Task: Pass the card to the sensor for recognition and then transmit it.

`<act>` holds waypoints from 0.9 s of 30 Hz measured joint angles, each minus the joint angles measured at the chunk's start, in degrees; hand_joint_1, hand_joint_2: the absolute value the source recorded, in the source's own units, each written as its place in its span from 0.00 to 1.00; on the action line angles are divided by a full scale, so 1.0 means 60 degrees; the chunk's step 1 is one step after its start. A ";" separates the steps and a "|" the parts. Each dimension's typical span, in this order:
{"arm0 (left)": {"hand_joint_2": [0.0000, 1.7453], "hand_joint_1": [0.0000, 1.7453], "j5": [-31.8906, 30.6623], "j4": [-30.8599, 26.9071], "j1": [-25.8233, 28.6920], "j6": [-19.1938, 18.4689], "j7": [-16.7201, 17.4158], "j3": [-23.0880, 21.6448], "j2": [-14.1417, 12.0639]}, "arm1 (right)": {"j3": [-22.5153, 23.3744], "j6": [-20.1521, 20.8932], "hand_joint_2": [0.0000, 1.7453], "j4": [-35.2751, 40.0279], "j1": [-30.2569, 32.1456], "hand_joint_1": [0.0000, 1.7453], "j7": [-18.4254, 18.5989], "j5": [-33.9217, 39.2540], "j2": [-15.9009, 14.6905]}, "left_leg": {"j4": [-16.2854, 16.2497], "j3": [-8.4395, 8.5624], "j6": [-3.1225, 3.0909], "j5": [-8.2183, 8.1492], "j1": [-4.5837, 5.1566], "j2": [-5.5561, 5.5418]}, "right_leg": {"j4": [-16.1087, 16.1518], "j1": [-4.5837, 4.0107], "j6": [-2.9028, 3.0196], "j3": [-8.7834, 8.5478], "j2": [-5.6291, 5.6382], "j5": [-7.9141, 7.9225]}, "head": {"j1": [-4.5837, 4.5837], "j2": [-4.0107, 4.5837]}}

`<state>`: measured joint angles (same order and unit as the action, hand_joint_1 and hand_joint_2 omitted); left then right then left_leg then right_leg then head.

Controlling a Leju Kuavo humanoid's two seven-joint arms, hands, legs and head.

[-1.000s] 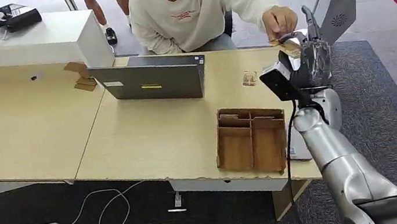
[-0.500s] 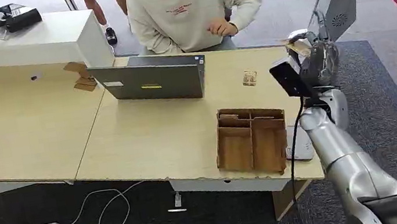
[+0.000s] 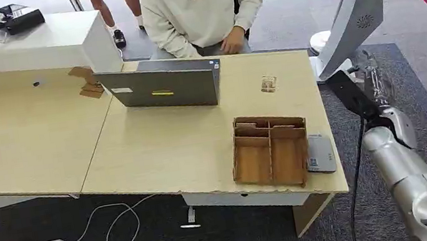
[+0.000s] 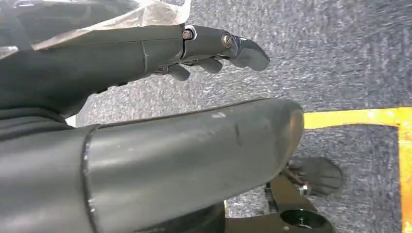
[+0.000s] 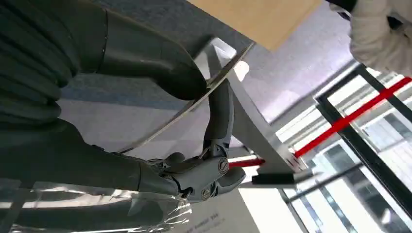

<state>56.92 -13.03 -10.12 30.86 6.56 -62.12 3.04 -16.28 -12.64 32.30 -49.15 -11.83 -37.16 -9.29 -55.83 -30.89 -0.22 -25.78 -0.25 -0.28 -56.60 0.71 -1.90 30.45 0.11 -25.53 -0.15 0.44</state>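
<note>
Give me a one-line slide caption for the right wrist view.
Right hand pinches the card edge-on between thumb and fingers, beyond the table corner.

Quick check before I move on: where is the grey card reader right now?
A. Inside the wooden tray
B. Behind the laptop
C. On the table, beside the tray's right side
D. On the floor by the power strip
C: the grey card reader lies flat on the table, just right of the wooden tray, near the table's front right corner.
</note>
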 joint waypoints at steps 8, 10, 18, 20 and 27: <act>0.00 0.00 -0.0124 0.0018 -0.0031 -0.0772 0.0291 0.0058 -0.0171 | -0.0332 0.2674 1.00 0.0397 -0.0006 1.00 0.1104 -0.0292 -0.0579 | 0.0000 0.0000 0.0000 0.0001 -0.0003 -0.0001 | -0.0001 -0.0002 0.0000 -0.0002 0.0000 0.0000 | 0.0000 0.0000; 0.00 0.00 -0.0131 0.0029 -0.0038 -0.0831 0.0339 0.0058 -0.0230 | -0.0438 0.3029 1.00 0.0551 0.0005 1.00 0.1246 -0.0244 -0.0671 | 0.0000 0.0000 0.0000 0.0001 -0.0003 0.0001 | -0.0002 -0.0002 0.0000 -0.0002 -0.0001 0.0000 | 0.0000 0.0000; 0.00 0.00 -0.0124 0.0029 -0.0053 -0.0944 0.0513 0.0058 -0.0346 | -0.0816 0.3593 1.00 0.1071 0.0035 1.00 0.1330 -0.0098 -0.0773 | 0.0001 -0.0002 0.0000 0.0001 -0.0003 0.0001 | -0.0002 -0.0002 0.0000 -0.0002 0.0001 0.0000 | 0.0004 0.0000; 0.00 0.00 -0.0117 0.0029 -0.0057 -0.0969 0.0572 0.0058 -0.0364 | -0.0918 0.3648 1.00 0.1097 0.0025 1.00 0.1330 -0.0091 -0.0769 | 0.0001 -0.0003 0.0001 0.0001 -0.0003 0.0002 | -0.0002 -0.0002 0.0000 -0.0002 0.0001 0.0000 | 0.0004 0.0000; 0.00 0.00 -0.0022 0.0029 -0.0207 -0.1013 0.1016 0.0058 -0.0375 | -0.1159 0.4230 1.00 0.1089 -0.0049 1.00 0.1330 0.0018 -0.0831 | 0.0001 -0.0002 0.0000 0.0001 -0.0002 0.0000 | -0.0002 -0.0002 -0.0001 -0.0003 0.0000 0.0001 | 0.0000 0.0000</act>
<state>56.78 -12.85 -11.36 24.79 12.66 -61.77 0.79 -23.23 12.74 38.84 -49.44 -3.85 -37.05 -14.27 -55.83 -30.90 -0.22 -25.78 -0.27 -0.28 -56.61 0.70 -1.90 30.44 0.11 -25.52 -0.15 0.44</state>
